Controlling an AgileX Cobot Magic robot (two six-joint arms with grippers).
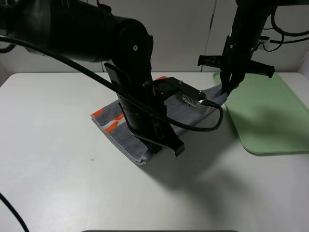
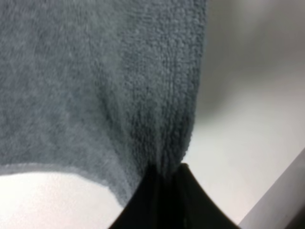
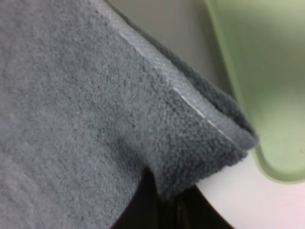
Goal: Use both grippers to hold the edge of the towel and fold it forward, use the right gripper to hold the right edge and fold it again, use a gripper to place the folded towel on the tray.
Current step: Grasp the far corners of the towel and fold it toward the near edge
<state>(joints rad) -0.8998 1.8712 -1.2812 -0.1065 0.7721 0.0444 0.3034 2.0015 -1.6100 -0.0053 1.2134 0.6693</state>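
Both end effectors pinch the grey towel.

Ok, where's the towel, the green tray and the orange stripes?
towel [image 1: 120, 140]: high camera view, grey cloth near its front folded edge.
tray [image 1: 270, 116]: high camera view, bare green floor.
orange stripes [image 1: 98, 113]: high camera view, orange patch at the towel's left end.

Two black jointed arms.
Bulky left arm with pale screw, silvery ribbed plug, looping black cable; slim right arm, short crossbar, narrow-fingered right tool.
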